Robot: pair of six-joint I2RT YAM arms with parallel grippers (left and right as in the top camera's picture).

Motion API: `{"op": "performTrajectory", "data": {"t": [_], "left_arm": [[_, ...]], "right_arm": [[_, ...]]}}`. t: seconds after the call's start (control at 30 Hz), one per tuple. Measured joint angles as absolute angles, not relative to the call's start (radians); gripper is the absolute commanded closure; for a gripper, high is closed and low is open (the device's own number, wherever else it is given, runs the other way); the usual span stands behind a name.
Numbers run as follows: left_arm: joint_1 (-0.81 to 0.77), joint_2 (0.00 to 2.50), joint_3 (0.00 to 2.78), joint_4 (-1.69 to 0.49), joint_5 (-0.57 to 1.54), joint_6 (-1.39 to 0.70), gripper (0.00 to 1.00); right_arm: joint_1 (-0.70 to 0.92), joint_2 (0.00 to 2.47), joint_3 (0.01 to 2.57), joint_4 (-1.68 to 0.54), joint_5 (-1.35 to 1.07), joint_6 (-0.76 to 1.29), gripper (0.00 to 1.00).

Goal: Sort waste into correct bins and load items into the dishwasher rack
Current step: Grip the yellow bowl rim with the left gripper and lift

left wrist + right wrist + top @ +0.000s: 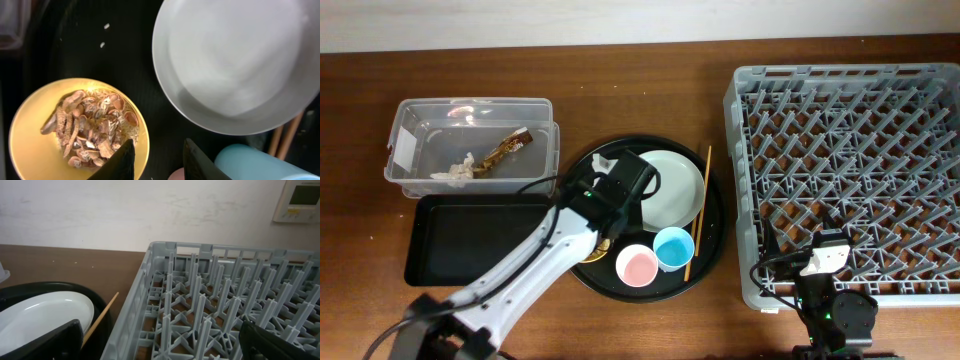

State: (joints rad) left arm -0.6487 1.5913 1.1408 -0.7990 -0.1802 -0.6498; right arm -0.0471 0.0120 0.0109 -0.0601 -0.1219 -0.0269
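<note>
Tub label: the clear tub (pixel 470 104) sits far left on the counter (pixel 640 90), and the white label (pixel 405 150) on its end wall is too small to read.
Wall panel: the right wrist view catches a white wall panel (pixel 300 200) with a small screen, its writing too blurred to read.
Waste: the gold-brown wrapper (pixel 510 148) and white tissue (pixel 460 170) lie inside the tub. The food scraps (pixel 90 127) are heaped in the yellow bowl (pixel 30 135).
Left jaws: the left gripper (pixel 159 160) is narrowed. One finger (pixel 122 160) is over the bowl's rim and the other is outside it, above the round black tray (pixel 145 65). I cannot tell whether they pinch the rim.
Right jaws: the right gripper (pixel 160 330) is spread wide and holds nothing, raised above the front-left corner of the dishwasher rack (pixel 850 120).
Dishes: the pale green plate (pixel 675 185) is on the round tray. The pink cup (pixel 636 266) and blue cup (pixel 673 248) touch at its front, and the chopsticks (pixel 699 205) run along its right side.
Edges: the rack's left wall stands just beside the round tray's rim, with only a thin strip of counter between. The black rectangular tray (pixel 450 240) sits just in front of the tub.
Open room: there is bare counter behind the round tray, between tub and rack.
Hidden: from overhead the left arm covers the bowl. The rack's right side runs to the frame edge. In the left wrist view the blue cup and chopsticks are cut off.
</note>
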Motion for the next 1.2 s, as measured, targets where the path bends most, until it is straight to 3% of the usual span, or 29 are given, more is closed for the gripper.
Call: {"op": "performTrajectory", "data": {"t": [0.53, 1.2], "left_arm": [[-0.649, 1.753, 1.141, -0.783, -0.162, -0.653, 0.69], [-0.649, 1.758, 1.141, -0.801, -0.196, -0.653, 0.70]], "right_arm": [[-0.047, 0.012, 0.011, -0.060, -0.122, -0.027, 0.02], [-0.047, 0.012, 0.010, -0.060, -0.122, -0.027, 0.02]]}}
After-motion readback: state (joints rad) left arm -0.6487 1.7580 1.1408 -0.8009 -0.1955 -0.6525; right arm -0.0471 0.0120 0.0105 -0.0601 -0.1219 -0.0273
